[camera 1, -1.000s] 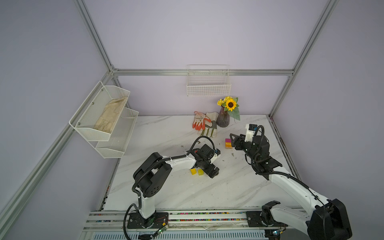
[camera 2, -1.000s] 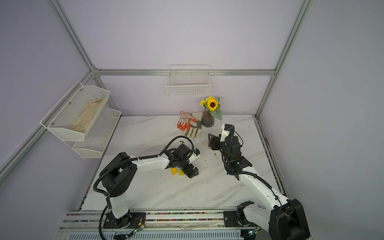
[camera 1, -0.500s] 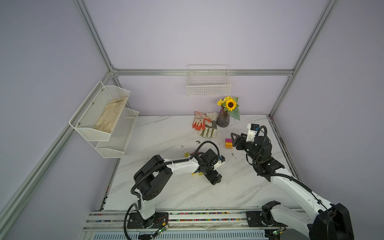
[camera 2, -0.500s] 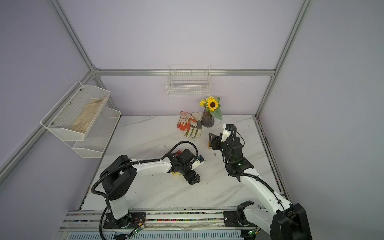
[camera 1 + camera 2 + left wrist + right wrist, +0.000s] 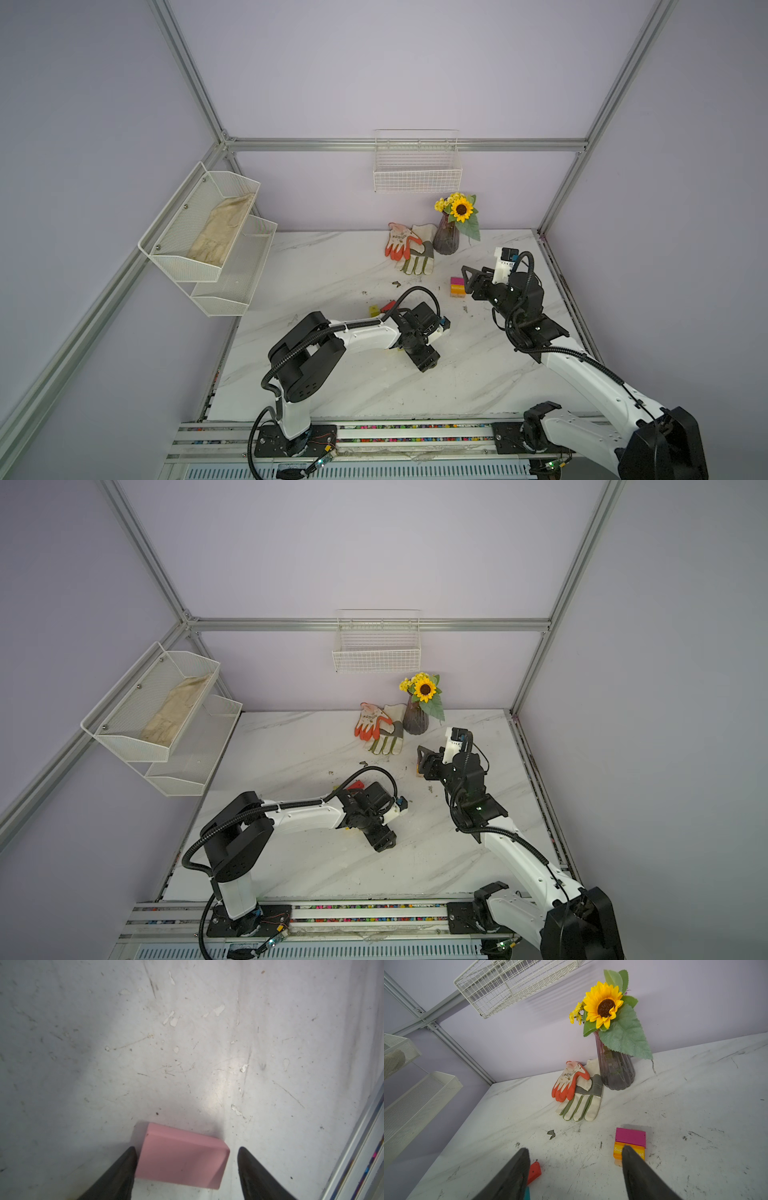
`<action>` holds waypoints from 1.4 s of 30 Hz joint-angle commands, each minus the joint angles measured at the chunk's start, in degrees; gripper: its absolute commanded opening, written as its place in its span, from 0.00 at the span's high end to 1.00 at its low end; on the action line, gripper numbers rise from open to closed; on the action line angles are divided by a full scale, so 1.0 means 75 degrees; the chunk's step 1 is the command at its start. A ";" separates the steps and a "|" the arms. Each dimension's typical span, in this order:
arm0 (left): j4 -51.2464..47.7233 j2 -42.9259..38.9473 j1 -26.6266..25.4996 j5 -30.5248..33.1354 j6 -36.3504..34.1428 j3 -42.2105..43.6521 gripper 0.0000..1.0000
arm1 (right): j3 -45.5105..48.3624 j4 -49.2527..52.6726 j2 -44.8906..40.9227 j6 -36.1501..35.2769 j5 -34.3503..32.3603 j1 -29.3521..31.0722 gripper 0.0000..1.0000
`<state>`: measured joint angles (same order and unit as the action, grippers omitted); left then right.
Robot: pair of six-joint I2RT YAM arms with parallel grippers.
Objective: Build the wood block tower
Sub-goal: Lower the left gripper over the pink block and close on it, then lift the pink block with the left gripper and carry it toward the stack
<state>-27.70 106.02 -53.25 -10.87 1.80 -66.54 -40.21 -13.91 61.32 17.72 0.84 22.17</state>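
Pink wood sits between the fingers of the left tool [image 5: 187,1148]. They straddle a pink block [image 5: 180,1159] lying flat on the tabletop [image 5: 187,1043]; one finger is against its side and the other is clear of it, so the block is bracketed but not clamped. That arm stretches low across the front, wrist bent down. Only the left wrist view shows the block, since both top views hide it under the tool.

The right tool [image 5: 575,1148] is spread wide and empty, held level at the rear right, just beside the tower [image 5: 630,1142], which is magenta on orange on tan. A top view nearly hides the tower behind that tool. A red block [image 5: 534,1171] lies well apart.
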 commanded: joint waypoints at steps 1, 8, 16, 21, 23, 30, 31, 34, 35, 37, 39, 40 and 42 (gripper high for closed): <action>-0.0184 -0.0244 -0.0088 0.0090 -0.0159 -0.0030 0.29 | 0.0052 0.0027 -0.0068 0.0040 -0.0100 0.0022 0.28; -0.0233 -0.0285 -0.0220 0.0365 -0.0194 -0.0075 0.33 | 0.0064 0.0074 -0.0140 0.0040 -0.0088 0.0020 0.28; -0.0240 -0.0296 -0.0550 0.0897 -0.0299 -0.0080 0.31 | 0.0063 0.0074 -0.0138 0.0040 -0.0063 0.0029 0.28; -0.0272 -0.0183 -0.0557 0.0976 -0.0290 -0.0150 0.33 | 0.0061 0.0081 -0.0158 0.0039 -0.0068 0.0029 0.28; -0.0315 -0.0115 -0.0581 0.1065 -0.0276 -0.0206 0.33 | 0.0062 0.0074 -0.0139 0.0040 -0.0068 0.0024 0.28; -0.0399 0.0132 -0.0593 0.1180 -0.0158 -0.0402 0.28 | 0.0064 0.0074 -0.0139 0.0038 -0.0075 0.0022 0.28; -0.0411 0.0180 -0.0588 0.1201 -0.0148 -0.0431 0.27 | 0.0061 0.0074 -0.0140 0.0037 -0.0077 0.0031 0.28; -0.0468 0.0267 -0.0597 0.1297 -0.0109 -0.0502 0.24 | 0.0064 0.0074 -0.0143 0.0040 -0.0071 0.0027 0.28; -0.0467 0.0299 -0.0605 0.1297 -0.0106 -0.0514 0.24 | 0.0064 0.0074 -0.0148 0.0040 -0.0077 0.0022 0.28; -0.0472 0.0348 -0.0599 0.1321 -0.0088 -0.0548 0.24 | 0.0064 0.0075 -0.0140 0.0034 -0.0074 0.0022 0.28; -0.0496 0.0394 -0.0598 0.1324 -0.0076 -0.0595 0.24 | 0.0059 0.0074 -0.0138 0.0039 -0.0077 0.0021 0.28; -0.0502 0.0415 -0.0611 0.1321 -0.0065 -0.0619 0.24 | 0.0064 0.0074 -0.0141 0.0040 -0.0070 0.0023 0.28; -0.0507 0.0442 -0.0640 0.1321 -0.0053 -0.0638 0.25 | 0.0064 0.0083 -0.0148 0.0034 -0.0071 0.0030 0.28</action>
<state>-29.52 107.59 -57.74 -0.73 0.91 -68.38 -40.21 -13.87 61.32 17.72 0.84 22.17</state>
